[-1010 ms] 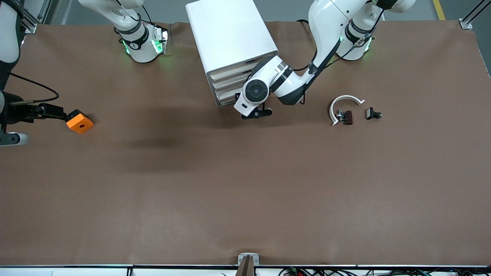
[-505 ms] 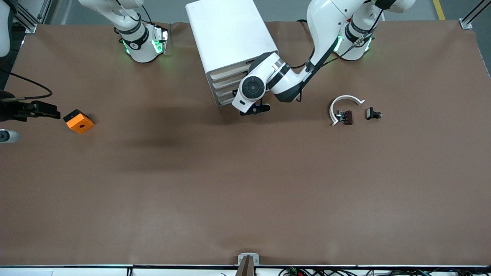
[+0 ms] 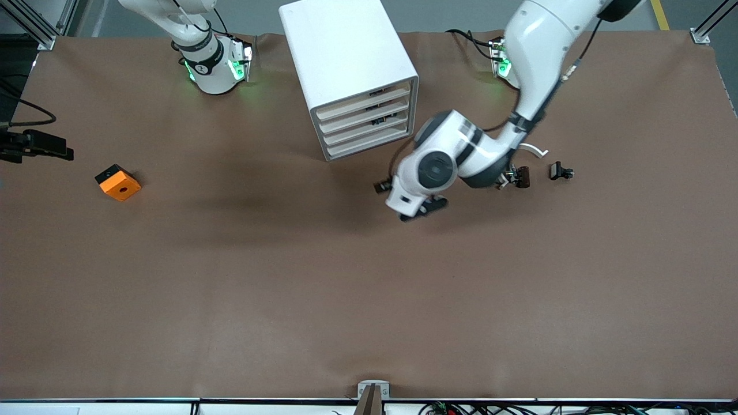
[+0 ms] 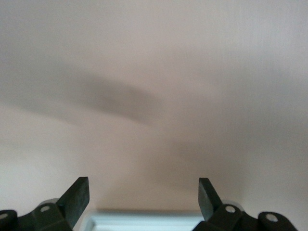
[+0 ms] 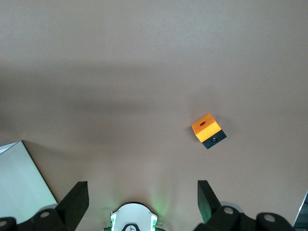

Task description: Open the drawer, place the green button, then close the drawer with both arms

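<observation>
The white cabinet (image 3: 349,63) stands toward the arms' bases, and the fronts of its four cream drawers (image 3: 364,121) sit flush. My left gripper (image 3: 422,208) (image 4: 143,185) hangs open and empty over bare table in front of the cabinet. A small dark piece lies beside a white curved part (image 3: 535,150), and the left arm partly hides it. Out at the table's edge on the right arm's end, my right gripper (image 3: 52,147) (image 5: 143,187) is open with nothing in it, clear of the orange block (image 3: 118,183) (image 5: 208,130).
A small black clip-like part (image 3: 560,171) lies just past the small dark piece toward the left arm's end. The right arm's base (image 3: 213,66) (image 5: 132,219) glows green. The cabinet's corner (image 5: 19,175) shows in the right wrist view.
The left gripper has drawn away from the drawer fronts, toward the front camera and the left arm's end. The right gripper has backed off from the orange block toward the table's edge.
</observation>
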{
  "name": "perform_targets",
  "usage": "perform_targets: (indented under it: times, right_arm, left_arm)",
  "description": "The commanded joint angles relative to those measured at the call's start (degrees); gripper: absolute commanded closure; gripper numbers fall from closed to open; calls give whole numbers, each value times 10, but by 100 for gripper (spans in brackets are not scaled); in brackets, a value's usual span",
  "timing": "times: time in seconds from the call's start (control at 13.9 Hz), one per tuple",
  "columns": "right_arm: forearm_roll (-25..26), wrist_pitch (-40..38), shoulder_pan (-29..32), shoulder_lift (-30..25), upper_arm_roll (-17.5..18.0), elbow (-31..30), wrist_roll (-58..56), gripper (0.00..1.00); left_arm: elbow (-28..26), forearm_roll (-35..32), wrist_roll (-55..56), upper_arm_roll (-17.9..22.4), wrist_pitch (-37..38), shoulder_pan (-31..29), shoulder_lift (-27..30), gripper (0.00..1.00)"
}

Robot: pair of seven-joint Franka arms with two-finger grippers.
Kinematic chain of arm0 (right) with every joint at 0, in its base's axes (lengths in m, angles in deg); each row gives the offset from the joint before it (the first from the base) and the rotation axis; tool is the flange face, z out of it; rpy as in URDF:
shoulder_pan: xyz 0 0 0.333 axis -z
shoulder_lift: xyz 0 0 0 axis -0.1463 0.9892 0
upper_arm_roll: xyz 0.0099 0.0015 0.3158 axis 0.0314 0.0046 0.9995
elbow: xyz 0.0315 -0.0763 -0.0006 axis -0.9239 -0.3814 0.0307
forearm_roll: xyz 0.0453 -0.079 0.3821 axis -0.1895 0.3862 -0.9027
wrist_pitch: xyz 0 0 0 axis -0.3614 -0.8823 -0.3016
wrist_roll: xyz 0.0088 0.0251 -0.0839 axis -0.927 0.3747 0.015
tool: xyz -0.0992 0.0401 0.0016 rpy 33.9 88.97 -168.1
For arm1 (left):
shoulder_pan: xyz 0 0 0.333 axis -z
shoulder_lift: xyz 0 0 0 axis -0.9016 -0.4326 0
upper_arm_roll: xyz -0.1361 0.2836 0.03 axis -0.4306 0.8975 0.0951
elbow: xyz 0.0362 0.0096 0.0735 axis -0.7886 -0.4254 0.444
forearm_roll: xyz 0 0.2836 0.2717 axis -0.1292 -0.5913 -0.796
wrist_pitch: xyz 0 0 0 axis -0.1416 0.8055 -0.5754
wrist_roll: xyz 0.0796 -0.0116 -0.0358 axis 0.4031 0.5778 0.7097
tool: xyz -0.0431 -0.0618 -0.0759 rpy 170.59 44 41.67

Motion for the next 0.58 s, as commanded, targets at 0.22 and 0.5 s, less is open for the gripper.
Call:
perform_targets:
  times: [0.22, 0.5]
  right_arm:
    - [-16, 34, 6, -70, 7, -46, -4, 0]
    - [-14, 64, 11, -111, 1, -100, -4, 0]
  left_arm:
    - [15, -107, -6, -5, 44, -93, 54, 0]
    - [15, -140, -77, -5, 53, -169, 109, 0]
